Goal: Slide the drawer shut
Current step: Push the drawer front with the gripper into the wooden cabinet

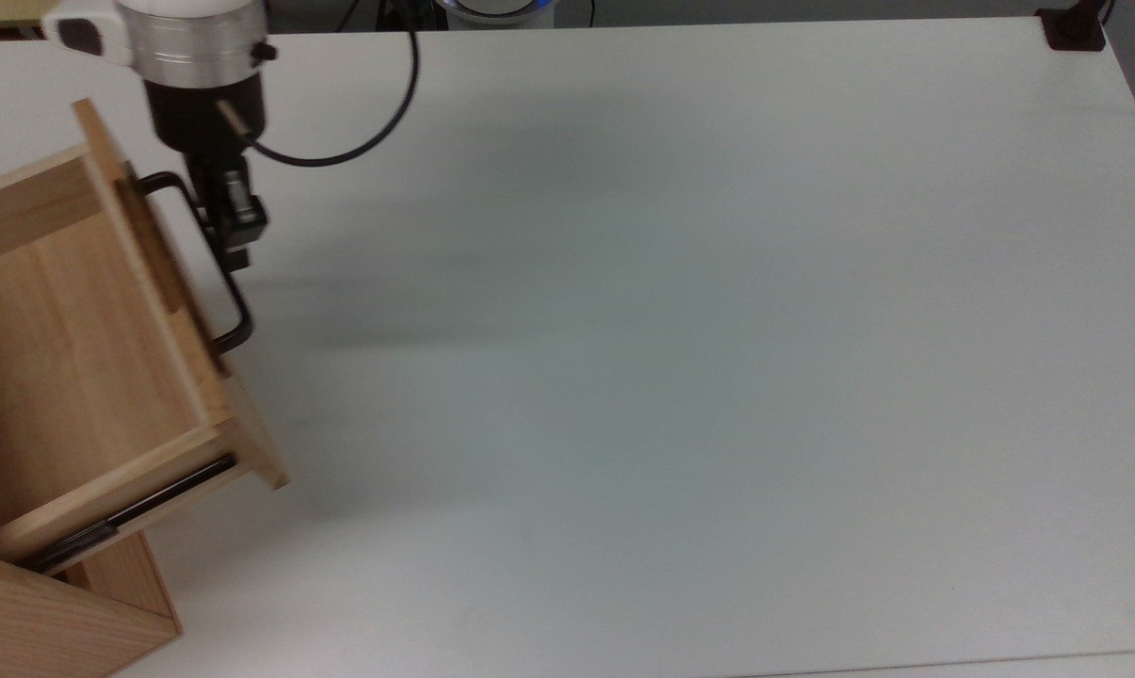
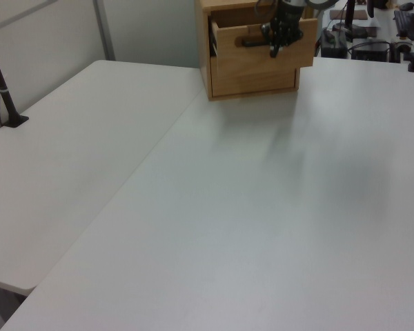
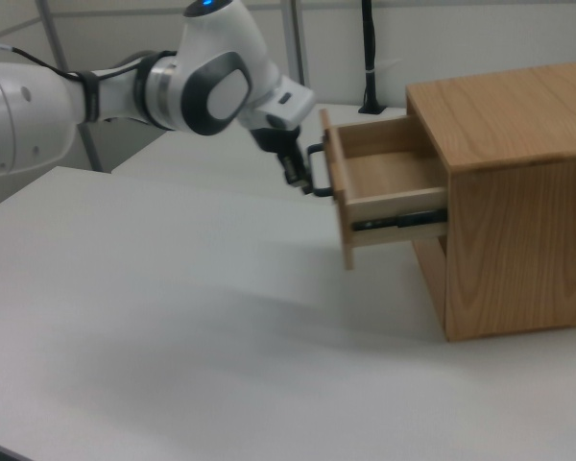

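Mid-push: your gripper (image 1: 235, 218) sits against the black handle (image 1: 211, 259) of the drawer (image 1: 77, 348), at the top view's left edge of the white table (image 1: 699, 330). The drawer juts part of the way out of the cabinet (image 3: 504, 192), its front panel (image 3: 338, 192) well clear of the cabinet face in the right view, with the pale wooden floor open to the top view and a dark side rail (image 3: 403, 221) exposed below it. The arm (image 3: 125, 91) reaches in from the right view's left, wrist angled down toward the handle.

Whether the fingers are clamped on the bar or merely pressed against it, I cannot tell.

By the look of it, you are some way into the job: contact is made and the drawer stands partly out. What is left is the rest of the slide, until the front panel meets the cabinet and the rail disappears.
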Controlling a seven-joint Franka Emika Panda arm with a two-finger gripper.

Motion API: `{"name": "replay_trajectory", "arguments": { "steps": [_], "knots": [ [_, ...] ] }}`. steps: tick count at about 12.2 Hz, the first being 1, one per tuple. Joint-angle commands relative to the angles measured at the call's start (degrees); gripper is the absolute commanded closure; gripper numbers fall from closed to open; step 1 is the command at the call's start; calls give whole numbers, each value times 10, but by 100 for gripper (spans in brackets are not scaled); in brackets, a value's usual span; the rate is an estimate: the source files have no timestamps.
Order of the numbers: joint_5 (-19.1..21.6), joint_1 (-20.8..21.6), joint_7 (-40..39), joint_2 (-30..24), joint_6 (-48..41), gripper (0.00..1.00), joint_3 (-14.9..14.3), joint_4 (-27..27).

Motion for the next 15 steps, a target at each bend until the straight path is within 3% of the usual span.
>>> {"name": "replay_trajectory", "arguments": {
  "steps": [1, 3, 7, 11, 15],
  "knots": [
    [-5, -12, -6, 39, 71, 100, -22, 40],
    [-6, -34, -7, 60, 126, 100, -23, 52],
    [-7, -39, -13, 122, 152, 100, -33, 107],
    [-7, -65, -12, 133, 241, 100, -36, 107],
    [-7, -74, -28, 133, 251, 100, -36, 107]
  ]
}}
